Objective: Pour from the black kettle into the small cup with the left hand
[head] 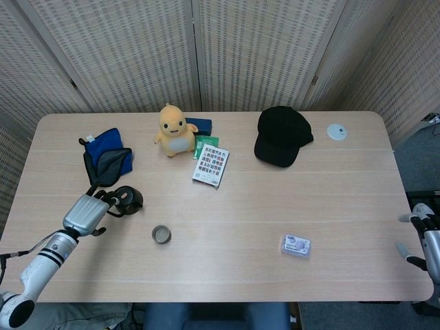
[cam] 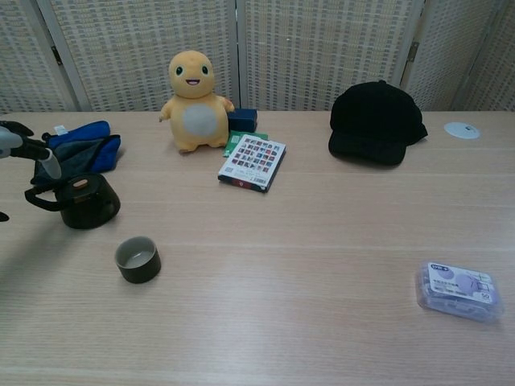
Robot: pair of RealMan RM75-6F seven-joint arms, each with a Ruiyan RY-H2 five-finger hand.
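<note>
With my left hand (head: 88, 211) spread and empty beside the round black kettle (head: 128, 199), I should wrap its near-left handle firmly before tipping toward the small dark cup (head: 161, 235) nearer right.

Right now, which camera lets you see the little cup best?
The chest view. The small cup sits close to that camera, so you see its dark side, its rim and its pale inside, standing upright just in front of the black kettle. The head view shows it from above only, as a tiny ring.
</note>
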